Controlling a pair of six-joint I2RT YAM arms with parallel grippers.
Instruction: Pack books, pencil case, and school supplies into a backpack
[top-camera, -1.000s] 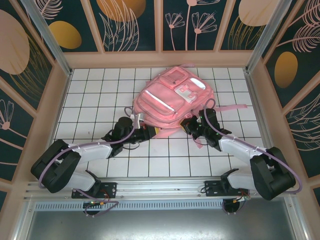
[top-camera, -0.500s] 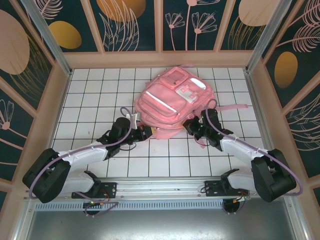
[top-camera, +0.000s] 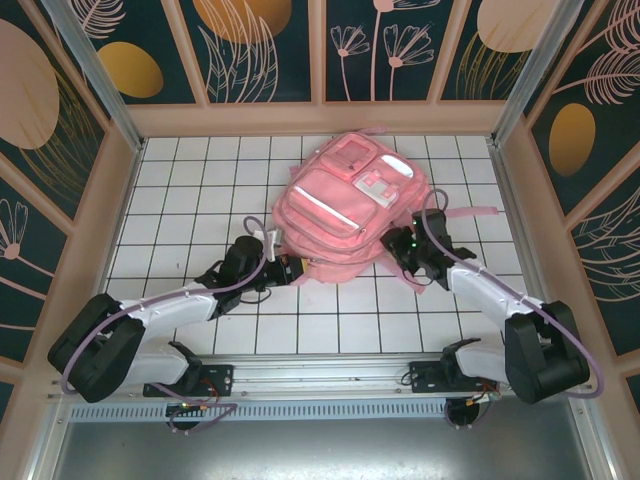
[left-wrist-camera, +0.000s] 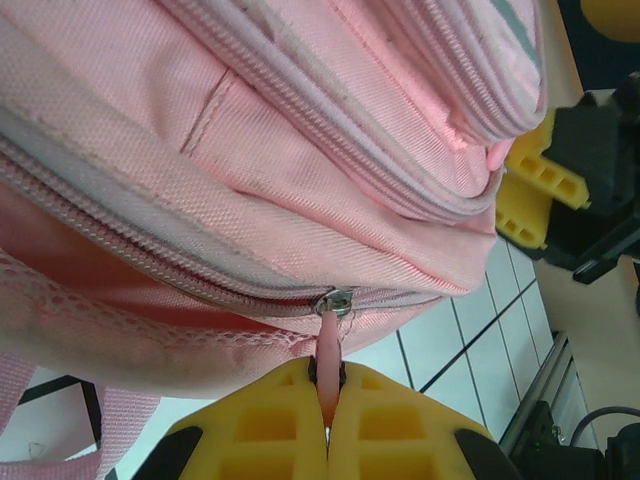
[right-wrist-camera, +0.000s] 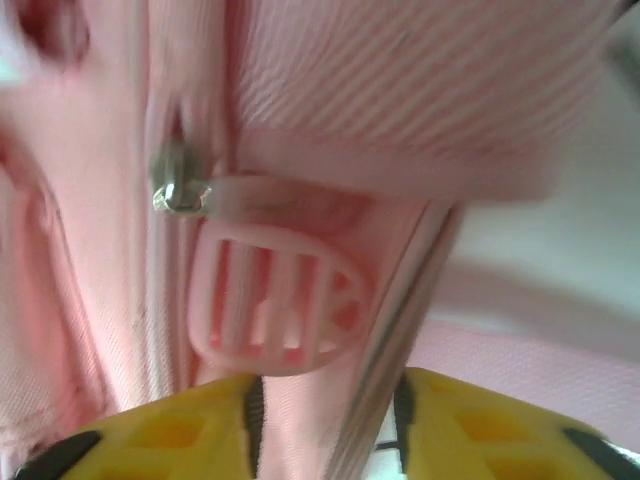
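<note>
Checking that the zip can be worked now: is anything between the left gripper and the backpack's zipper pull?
Nothing visible. The left gripper is shut directly on the pink zipper pull, just below the metal slider on the backpack.

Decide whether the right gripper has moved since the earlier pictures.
Yes. The right gripper has shifted right across the tiles, toward the right wall.

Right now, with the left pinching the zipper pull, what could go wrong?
1. The left gripper holds only the end of the thin zipper pull; it may slip out under a tug.
2. The right gripper looks open against the backpack, so nothing braces it: pulling may just drag it.
</note>
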